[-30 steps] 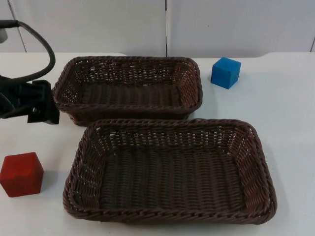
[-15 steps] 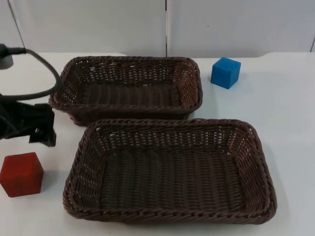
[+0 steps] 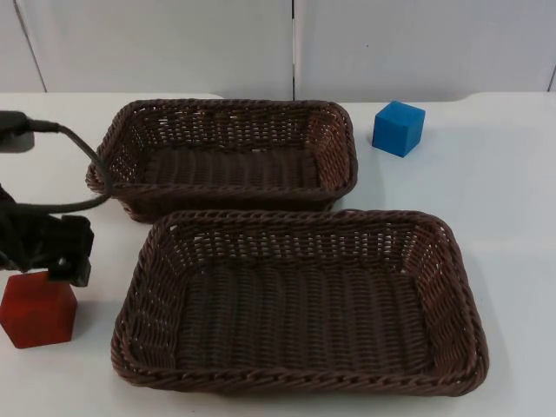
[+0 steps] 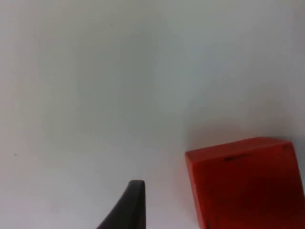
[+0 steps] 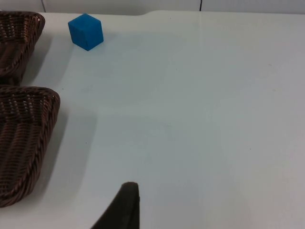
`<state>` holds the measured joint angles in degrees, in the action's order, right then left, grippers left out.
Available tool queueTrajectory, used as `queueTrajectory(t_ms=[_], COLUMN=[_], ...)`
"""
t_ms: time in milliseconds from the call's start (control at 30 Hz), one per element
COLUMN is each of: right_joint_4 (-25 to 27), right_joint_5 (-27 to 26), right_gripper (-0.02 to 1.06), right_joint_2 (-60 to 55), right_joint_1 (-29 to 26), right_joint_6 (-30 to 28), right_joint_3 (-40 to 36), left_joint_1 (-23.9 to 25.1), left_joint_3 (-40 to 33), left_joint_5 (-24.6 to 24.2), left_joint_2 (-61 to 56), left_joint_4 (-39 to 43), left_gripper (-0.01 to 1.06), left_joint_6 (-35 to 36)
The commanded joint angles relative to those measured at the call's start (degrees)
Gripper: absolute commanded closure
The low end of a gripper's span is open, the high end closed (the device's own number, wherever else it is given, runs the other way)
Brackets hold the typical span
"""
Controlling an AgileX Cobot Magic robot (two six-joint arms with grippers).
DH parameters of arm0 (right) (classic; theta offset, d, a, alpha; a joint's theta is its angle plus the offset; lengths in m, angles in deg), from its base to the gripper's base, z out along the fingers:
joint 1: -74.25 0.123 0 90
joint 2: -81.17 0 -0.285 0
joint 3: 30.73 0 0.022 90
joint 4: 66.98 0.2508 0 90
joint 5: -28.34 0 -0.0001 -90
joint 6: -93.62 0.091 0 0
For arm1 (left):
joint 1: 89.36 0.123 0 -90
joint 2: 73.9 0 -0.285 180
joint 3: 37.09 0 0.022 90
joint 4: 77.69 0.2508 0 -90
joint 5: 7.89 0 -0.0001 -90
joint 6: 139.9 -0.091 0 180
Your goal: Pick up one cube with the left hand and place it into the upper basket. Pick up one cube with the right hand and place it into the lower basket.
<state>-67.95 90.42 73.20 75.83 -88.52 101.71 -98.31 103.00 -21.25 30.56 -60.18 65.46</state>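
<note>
White table top (image 3: 512,226) is carrying both baskets; left gripper (image 3: 52,261), jaw state indiscernible, is hanging above red cube (image 3: 36,309), presumably to grasp it; right arm is waiting.

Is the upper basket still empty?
Empty. The upper basket shows only bare weave inside. The red cube sits on the table under the left gripper, and the blue cube lies right of the basket.

The white tabletop (image 3: 512,217) carries two brown wicker baskets, the upper basket (image 3: 224,156) just behind the lower basket (image 3: 300,300), their rims close together. A red cube (image 3: 36,311) sits left of the lower basket; a blue cube (image 3: 399,128) sits right of the upper one.
</note>
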Motion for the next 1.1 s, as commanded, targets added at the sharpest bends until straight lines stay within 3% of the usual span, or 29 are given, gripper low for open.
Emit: queueTrajectory(t_ms=[0, 500, 767, 833, 867, 967, 1000, 1033, 1067], right_joint_4=[-0.2, -0.2, -0.2, -0.2, -0.2, -0.2, -0.2, -0.2, -0.2], right_joint_5=[-0.3, -0.3, -0.3, -0.3, -0.3, -0.3, -0.3, -0.3, -0.3], right_gripper=[-0.01, -0.01, -0.01, -0.01, -0.01, -0.01, -0.01, -0.01, -0.01], right_joint_2=[0.2, 0.2, 0.2, 0.2, 0.2, 0.2, 0.2, 0.2, 0.2], right_joint_1=[-0.3, -0.3, -0.3, -0.3, -0.3, -0.3, -0.3, -0.3, -0.3], right_joint_6=[0.0, 0.0, 0.0, 0.0, 0.0, 0.0, 0.0, 0.0, 0.0], right_joint_3=[-0.1, -0.1, -0.1, -0.1, -0.1, -0.1, -0.1, -0.1, -0.1], left_joint_1=[-0.3, -0.3, -0.3, -0.3, -0.3, -0.3, -0.3, -0.3, -0.3], left_joint_3=[0.2, 0.2, 0.2, 0.2, 0.2, 0.2, 0.2, 0.2, 0.2], left_joint_5=[1.7, 6.3, 6.4, 6.2, 6.2, 4.5, 2.7, 2.7, 1.7], left_joint_2=[1.3, 10.3, 10.1, 10.1, 10.1, 10.1, 10.0, 10.0, 9.8], left_joint_4=[-0.6, -0.2, -0.2, -0.2, -0.2, -1.8, -2.8, -2.8, -2.8], left_gripper=[0.0, 0.0, 0.03, 0.16, 0.16, 0.48, 0.71, 0.71, 0.86], left_joint_6=[0.6, 0.6, 0.5, 0.5, 0.5, 0.5, 0.5, 0.5, 0.5])
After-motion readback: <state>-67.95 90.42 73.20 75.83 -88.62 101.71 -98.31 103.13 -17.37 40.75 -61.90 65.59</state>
